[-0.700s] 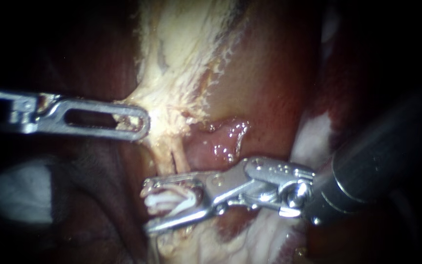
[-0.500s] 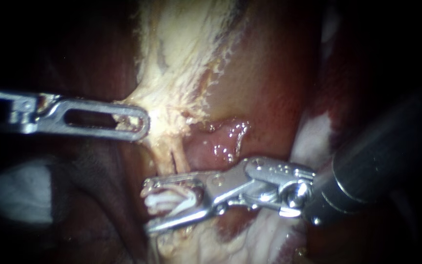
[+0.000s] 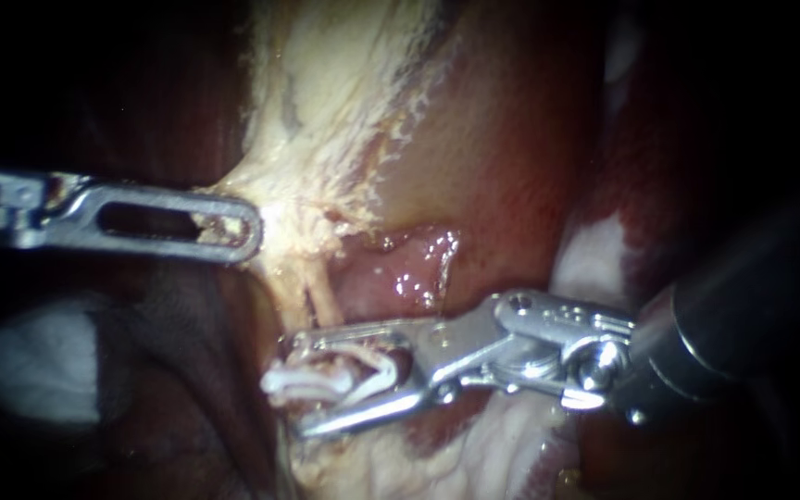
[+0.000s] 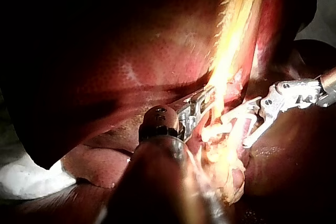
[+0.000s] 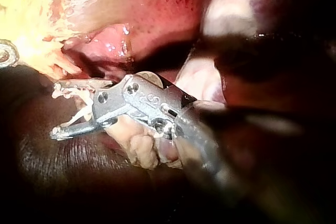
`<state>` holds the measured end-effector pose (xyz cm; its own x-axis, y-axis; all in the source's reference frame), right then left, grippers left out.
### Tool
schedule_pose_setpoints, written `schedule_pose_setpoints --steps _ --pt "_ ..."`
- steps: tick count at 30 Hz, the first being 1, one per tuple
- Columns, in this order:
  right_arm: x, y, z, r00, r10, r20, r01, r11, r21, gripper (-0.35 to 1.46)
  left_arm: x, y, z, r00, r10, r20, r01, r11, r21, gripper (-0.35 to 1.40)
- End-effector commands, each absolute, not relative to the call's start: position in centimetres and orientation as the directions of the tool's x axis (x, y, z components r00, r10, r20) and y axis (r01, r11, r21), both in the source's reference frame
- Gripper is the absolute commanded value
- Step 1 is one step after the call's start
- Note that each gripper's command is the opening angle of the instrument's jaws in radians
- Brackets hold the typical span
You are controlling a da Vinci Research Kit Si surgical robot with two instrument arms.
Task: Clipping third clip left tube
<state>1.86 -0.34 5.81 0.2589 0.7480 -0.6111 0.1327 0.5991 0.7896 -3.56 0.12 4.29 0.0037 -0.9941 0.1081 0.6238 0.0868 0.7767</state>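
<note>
The right instrument (image 3: 296, 381) has its jaws spread astride the tube (image 3: 318, 298), which runs from 12 to 6 o'clock across them, with a white clip (image 3: 331, 375) lying between. The left instrument (image 3: 244, 227), at 10 o'clock from there, pinches pale tissue (image 3: 312, 181). Whether the clip touches both jaws is hard to make out.

Tube (image 3: 318, 301) inside right instrument (image 3: 300, 383) jaws lay mostly hidden behind white clip (image 3: 331, 375); possibly left one. Opposite right instrument, left instrument (image 3: 233, 227) shaft ran off view's edge.
</note>
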Motion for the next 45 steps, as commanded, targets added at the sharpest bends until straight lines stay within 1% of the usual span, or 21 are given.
schedule_pose_setpoints --steps 1,5,7,11,18,28,38,43,45 --pt "1.85 -0.34 5.80 0.258 0.748 -0.611 0.133 0.599 0.790 0.56 -3.55 0.11 4.28 0.004 -0.994 0.108 0.624 0.087 0.777 -0.35" --pt "1.85 -0.33 5.80 0.260 0.751 -0.607 0.105 0.603 0.791 0.56 -3.53 0.11 4.26 0.006 -0.994 0.106 0.621 0.087 0.779 -0.35" --pt "1.84 -0.33 5.80 0.264 0.743 -0.615 0.098 0.614 0.783 0.56 -3.52 0.10 4.25 0.006 -0.994 0.106 0.621 0.087 0.779 -0.35" --pt "1.84 -0.33 5.81 0.291 0.716 -0.634 0.066 0.646 0.760 0.56 -3.51 0.09 4.24 0.006 -0.994 0.106 0.621 0.087 0.779 -0.35" --pt "1.84 -0.31 5.84 0.299 0.699 -0.650 0.037 0.672 0.740 0.56 -3.51 0.08 4.22 0.008 -0.994 0.105 0.623 0.087 0.777 -0.35" --pt "1.87 -0.29 5.93 0.307 0.691 -0.655 0.027 0.681 0.732 0.56 -3.54 0.06 4.19 0.006 -0.994 0.105 0.624 0.086 0.776 -0.35" --pt "2.00 -0.35 6.03 0.306 0.688 -0.658 0.018 0.687 0.727 0.56 -3.59 0.04 4.15 0.001 -0.994 0.106 0.625 0.083 0.777 -0.35" --pt "2.10 -0.41 6.08 0.307 0.685 -0.661 0.035 0.686 0.727 0.56 -3.60 0.04 4.15 0.001 -0.994 0.106 0.625 0.083 0.776 -0.35" --pt "2.14 -0.44 6.09 0.309 0.683 -0.661 0.057 0.681 0.730 0.56 -3.60 0.04 4.15 0.001 -0.994 0.106 0.625 0.083 0.776 -0.35"
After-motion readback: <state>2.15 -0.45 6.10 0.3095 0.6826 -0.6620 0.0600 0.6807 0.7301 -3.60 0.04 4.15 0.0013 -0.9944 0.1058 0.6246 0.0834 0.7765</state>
